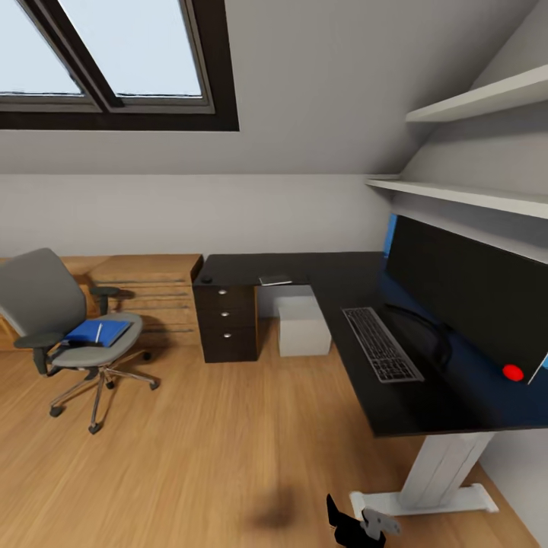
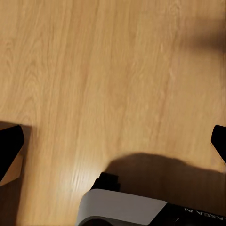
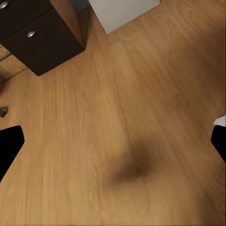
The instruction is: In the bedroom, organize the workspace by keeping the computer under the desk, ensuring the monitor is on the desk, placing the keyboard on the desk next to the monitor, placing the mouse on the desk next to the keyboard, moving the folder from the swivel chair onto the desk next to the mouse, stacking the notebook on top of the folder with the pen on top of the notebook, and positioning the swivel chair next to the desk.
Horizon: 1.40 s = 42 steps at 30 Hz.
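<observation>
The grey swivel chair (image 1: 46,320) stands on the plank floor at the left, away from the desk. The blue folder (image 1: 97,332) lies on its seat with a thin pale sliver across it, too small to identify. The black desk (image 1: 335,278) carries the monitor (image 1: 464,293), the keyboard (image 1: 380,344) in front of it, the thin grey notebook (image 1: 275,280) and the small black mouse (image 1: 206,279) at its left end. The white computer (image 1: 303,326) sits under the desk. My left gripper (image 2: 113,143) and right gripper (image 3: 113,143) hang open over bare floor.
Black drawers (image 1: 226,323) with silver knobs close the desk's left end, also seen from the right wrist (image 3: 37,33). Low wooden cabinets (image 1: 144,285) line the back wall. White shelves (image 1: 472,194) hang above the monitor. The white desk leg (image 1: 438,479) stands near my arm (image 1: 364,524).
</observation>
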{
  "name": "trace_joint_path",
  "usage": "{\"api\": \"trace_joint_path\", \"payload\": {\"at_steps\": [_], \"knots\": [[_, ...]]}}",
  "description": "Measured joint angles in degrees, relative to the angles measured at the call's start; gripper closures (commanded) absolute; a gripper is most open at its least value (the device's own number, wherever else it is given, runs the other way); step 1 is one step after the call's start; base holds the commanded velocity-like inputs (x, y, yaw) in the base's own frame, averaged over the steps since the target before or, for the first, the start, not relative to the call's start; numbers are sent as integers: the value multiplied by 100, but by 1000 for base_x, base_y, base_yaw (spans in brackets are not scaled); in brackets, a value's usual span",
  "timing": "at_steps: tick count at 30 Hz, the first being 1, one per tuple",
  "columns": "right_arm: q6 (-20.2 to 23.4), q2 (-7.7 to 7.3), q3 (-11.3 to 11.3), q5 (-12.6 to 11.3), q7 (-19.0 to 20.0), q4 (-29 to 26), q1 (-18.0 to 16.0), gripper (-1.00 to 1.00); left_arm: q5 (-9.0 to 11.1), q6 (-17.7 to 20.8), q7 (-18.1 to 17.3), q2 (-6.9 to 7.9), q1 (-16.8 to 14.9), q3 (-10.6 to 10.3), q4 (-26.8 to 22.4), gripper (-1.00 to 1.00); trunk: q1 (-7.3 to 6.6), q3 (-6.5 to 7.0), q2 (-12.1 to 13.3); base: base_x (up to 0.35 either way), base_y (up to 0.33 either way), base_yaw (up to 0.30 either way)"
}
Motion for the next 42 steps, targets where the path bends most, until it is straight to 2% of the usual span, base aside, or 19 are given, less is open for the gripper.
{"api": "trace_joint_path", "payload": {"at_steps": [7, 21, 29, 36, 42], "knots": [[-1, 5, 1, -3, -5, 7, 0, -100, -1, 1, 0, -1, 0, 1, 1, -100, 0, 0, 0, 329, 34, 0], [0, 9, 8, 7, -52, 5, 1, -100, -2, 1, -7, 0, 1, 2, 7, -100, 0, 0, 0, 304, 198, 0], [-2, 9, 8, 12, -53, 3, 0, -100, 1, -25, -17, 15, -1, 0, 6, -100, 2, 0, 0, 240, 29, 0], [-2, 5, 7, 12, -53, 4, 0, -100, -15, -616, -15, 32, 1, 14, -2, -100, 3, 0, 0, 45, 2, 0], [-2, 1, 2, 12, -53, 8, 0, -100, -16, -779, -11, 34, 0, 22, -2, -100, 1, 0, 0, 232, 0, 0]]}}
